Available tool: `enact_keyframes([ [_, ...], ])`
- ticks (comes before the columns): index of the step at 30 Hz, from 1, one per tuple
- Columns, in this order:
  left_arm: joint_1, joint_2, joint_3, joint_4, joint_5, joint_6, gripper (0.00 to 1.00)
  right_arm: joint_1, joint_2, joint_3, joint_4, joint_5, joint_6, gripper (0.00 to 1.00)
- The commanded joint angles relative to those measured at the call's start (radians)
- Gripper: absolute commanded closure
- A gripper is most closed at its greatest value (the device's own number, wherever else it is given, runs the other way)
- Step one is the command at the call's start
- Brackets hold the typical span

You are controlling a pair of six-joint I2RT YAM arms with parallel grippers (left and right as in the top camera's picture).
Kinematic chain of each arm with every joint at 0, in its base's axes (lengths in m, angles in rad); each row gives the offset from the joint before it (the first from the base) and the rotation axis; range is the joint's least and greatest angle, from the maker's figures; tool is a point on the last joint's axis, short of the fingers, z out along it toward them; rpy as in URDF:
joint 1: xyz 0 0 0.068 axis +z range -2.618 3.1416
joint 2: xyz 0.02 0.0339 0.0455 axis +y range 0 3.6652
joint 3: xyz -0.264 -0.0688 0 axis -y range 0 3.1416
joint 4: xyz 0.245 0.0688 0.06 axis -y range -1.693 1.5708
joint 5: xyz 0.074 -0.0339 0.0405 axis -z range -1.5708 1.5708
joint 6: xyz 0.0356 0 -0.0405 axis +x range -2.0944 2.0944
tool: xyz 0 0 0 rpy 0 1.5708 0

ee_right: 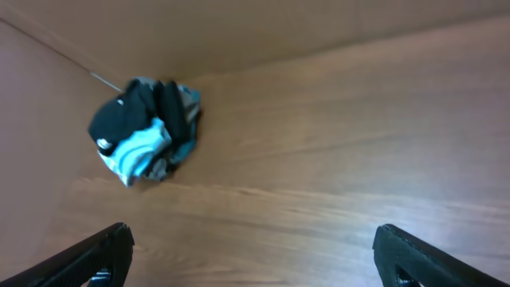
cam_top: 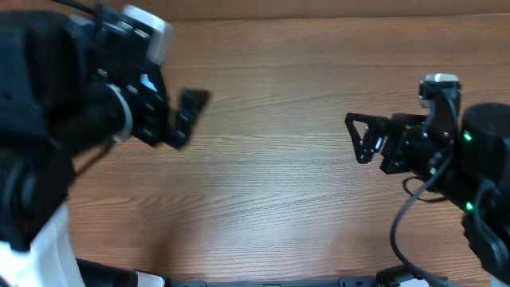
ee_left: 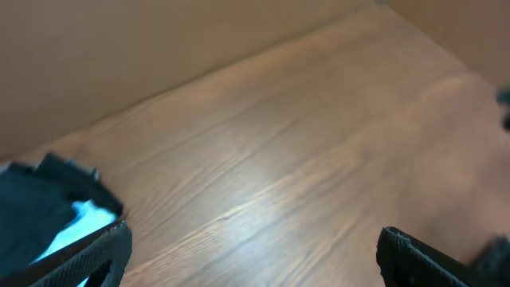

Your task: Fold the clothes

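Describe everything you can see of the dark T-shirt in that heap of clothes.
The dark T-shirt is near-black soft fabric, crumpled into a lump on top of a small heap. A light blue garment and what looks like a grey one press against it from below and beside. No sleeves or collar can be made out; a small white mark shows at its lower edge. The heap lies on the wooden table near its back edge.

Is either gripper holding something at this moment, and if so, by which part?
Nothing is held. The left gripper and the right gripper are open and empty; the clothes lie heaped on the table.
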Motion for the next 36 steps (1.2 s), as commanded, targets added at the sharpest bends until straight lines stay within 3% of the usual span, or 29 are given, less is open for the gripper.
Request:
enact_keyframes([
  [1,-0.177,-0.027,-0.051,-0.005,-0.225,-0.097,0.0,-0.003,-0.024,0.022,-0.003,0.003,-0.014,0.0],
  [8,-0.402,-0.058,-0.251,-0.005,-0.284,-0.139,0.0,-0.003,-0.033,0.022,-0.009,0.003,-0.014,0.0],
  [17,-0.412,-0.043,-0.428,0.006,-0.278,-0.139,0.0,-0.003,-0.033,0.022,-0.01,0.002,-0.014,0.0],
  [26,-0.41,-0.025,-0.465,0.006,-0.278,-0.139,0.0,-0.003,-0.031,0.022,-0.045,-0.031,0.052,0.0],
  [33,-0.41,-0.025,-0.465,0.006,-0.278,-0.139,0.0,-0.003,-0.03,0.022,-0.047,0.141,0.014,0.0],
  [36,-0.41,-0.025,-0.465,0.006,-0.278,-0.139,0.0,-0.003,-0.03,0.019,-0.035,0.214,-0.067,0.0],
])
